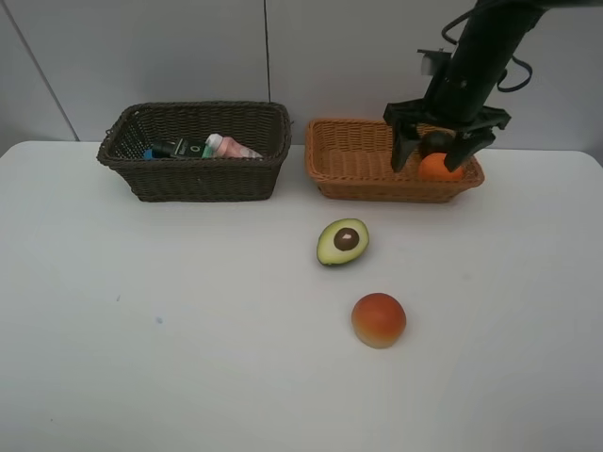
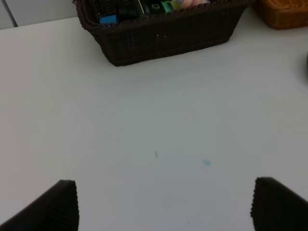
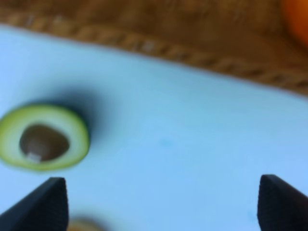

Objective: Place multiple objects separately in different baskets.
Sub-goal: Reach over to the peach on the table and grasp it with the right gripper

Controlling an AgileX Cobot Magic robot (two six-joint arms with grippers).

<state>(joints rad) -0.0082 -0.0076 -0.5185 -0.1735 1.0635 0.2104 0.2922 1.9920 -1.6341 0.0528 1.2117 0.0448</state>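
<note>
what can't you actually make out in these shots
- Dark basket contents: in exterior high its front wall hides their lower parts; in left wrist the picture edge cuts them off.
- Orange: the right gripper covers its top in exterior high; it is blurred and cut by a corner in right wrist.
- Left gripper: outside exterior high.

The orange is sitting in the tan basket, a green bottle and pink bottle in the dark basket. The avocado half, pit up, and peach are lying outside.
</note>
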